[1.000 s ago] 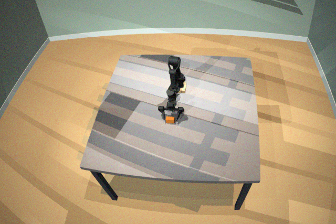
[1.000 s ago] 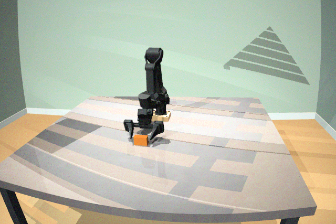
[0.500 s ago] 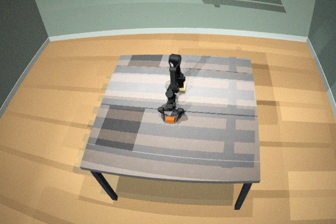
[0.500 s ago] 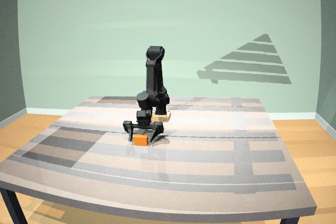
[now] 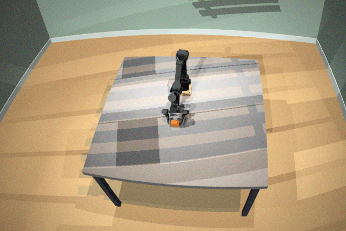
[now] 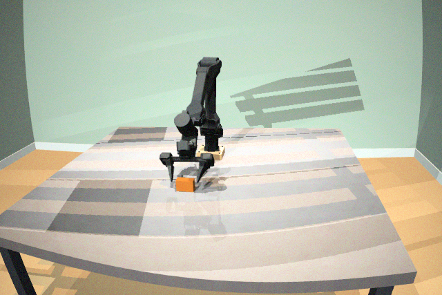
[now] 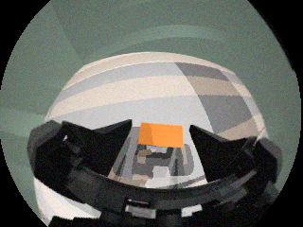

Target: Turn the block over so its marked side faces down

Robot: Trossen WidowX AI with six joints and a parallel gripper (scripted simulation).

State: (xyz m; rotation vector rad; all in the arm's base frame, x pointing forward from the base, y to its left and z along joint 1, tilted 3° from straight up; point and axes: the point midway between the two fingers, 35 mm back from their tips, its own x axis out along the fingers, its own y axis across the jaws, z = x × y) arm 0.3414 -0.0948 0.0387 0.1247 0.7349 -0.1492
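Observation:
A plain orange block (image 5: 175, 123) (image 6: 185, 184) (image 7: 162, 135) rests on the table (image 5: 212, 166) (image 6: 249, 259) (image 7: 156, 87), in front of the arm. Its edges look level in the exterior view. No dark mark shows on the faces in view; its underside is hidden. My gripper (image 5: 175, 125) (image 6: 184, 181) (image 7: 161, 125) is open and empty. Its fingers point down at the block, one to each side, with gaps between them and the block in the wrist view. In the exterior view the fingertips look slightly above and behind the block's front face.
The arm's tan base plate (image 5: 186, 91) (image 6: 219, 153) stands behind the gripper. The table's front edge (image 5: 178, 185) (image 6: 214, 284) lies well in front of the block. Stripes of light and shadow cross the tabletop, and darker patches lie to the left in the top and exterior views.

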